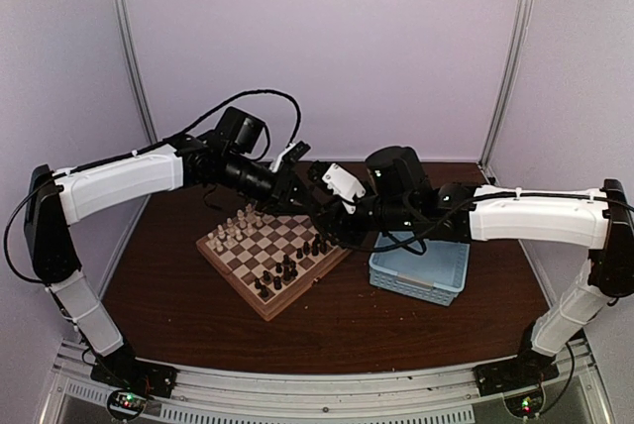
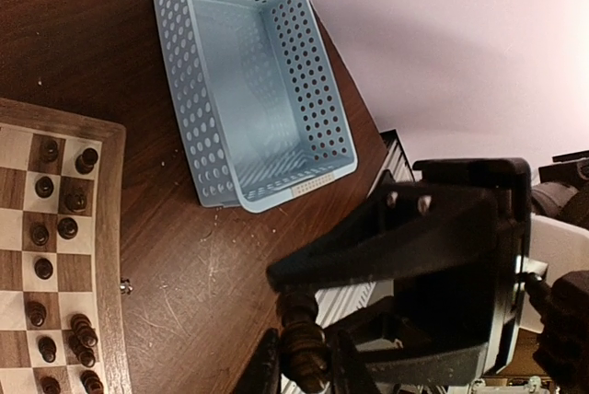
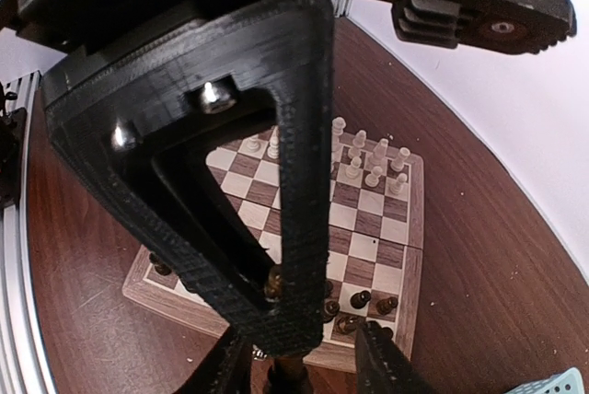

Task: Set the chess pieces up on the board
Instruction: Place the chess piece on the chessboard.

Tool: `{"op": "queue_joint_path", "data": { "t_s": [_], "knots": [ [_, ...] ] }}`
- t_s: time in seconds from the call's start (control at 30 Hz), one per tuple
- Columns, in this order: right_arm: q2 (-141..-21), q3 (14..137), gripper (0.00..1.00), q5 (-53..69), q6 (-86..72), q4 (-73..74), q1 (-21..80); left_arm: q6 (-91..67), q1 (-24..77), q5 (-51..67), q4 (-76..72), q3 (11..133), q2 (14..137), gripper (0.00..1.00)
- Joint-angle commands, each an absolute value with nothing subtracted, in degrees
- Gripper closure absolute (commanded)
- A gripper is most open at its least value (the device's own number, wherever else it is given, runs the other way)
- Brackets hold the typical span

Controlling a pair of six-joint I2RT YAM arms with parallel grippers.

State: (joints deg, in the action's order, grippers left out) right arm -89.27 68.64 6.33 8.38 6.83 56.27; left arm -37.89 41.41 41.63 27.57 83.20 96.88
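Note:
Both arms meet above the far right corner of the board (image 1: 238,290). My left gripper (image 2: 306,366) is shut on a dark brown chess piece (image 2: 302,343), whose end is between the fingers of the right gripper (image 2: 396,237). In the right wrist view that piece (image 3: 293,380) sits between my right gripper's (image 3: 306,371) fingers, which stand apart from it, open. The left gripper's black finger frame (image 3: 304,136) fills that view. Cream pieces (image 1: 233,231) stand at the board's far left and dark pieces (image 1: 282,270) along its near right side.
A light blue lattice basket (image 1: 421,270) sits on the brown table to the right of the board, below the right arm. It looks empty in the left wrist view (image 2: 248,72). White walls and metal posts enclose the table.

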Motion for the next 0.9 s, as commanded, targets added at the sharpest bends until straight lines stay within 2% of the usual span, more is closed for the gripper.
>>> {"op": "queue_joint_path", "data": {
  "t_s": [0.0,0.13,0.3,0.57,0.87],
  "knots": [
    [-87.3,66.9,0.52,3.8,7.5,3.7,56.6,-33.2,41.9,37.4,32.1,86.1,96.5,0.86],
    [-83.8,62.7,0.4,1.7,6.8,1.0,56.6,-28.8,42.0,30.9,36.7,86.1,95.5,0.86],
    [-78.6,55.2,0.36,-4.9,4.0,-1.9,55.3,-25.6,42.6,24.3,37.9,83.5,95.0,0.86],
    [-68.1,42.7,0.34,-14.8,-5.8,-8.1,49.1,-21.5,47.1,16.4,37.3,81.6,97.3,0.84],
    [-61.6,38.0,0.33,-18.1,-7.8,-8.4,46.9,-18.9,49.2,10.4,37.3,81.6,101.0,0.85]
  ]
}}
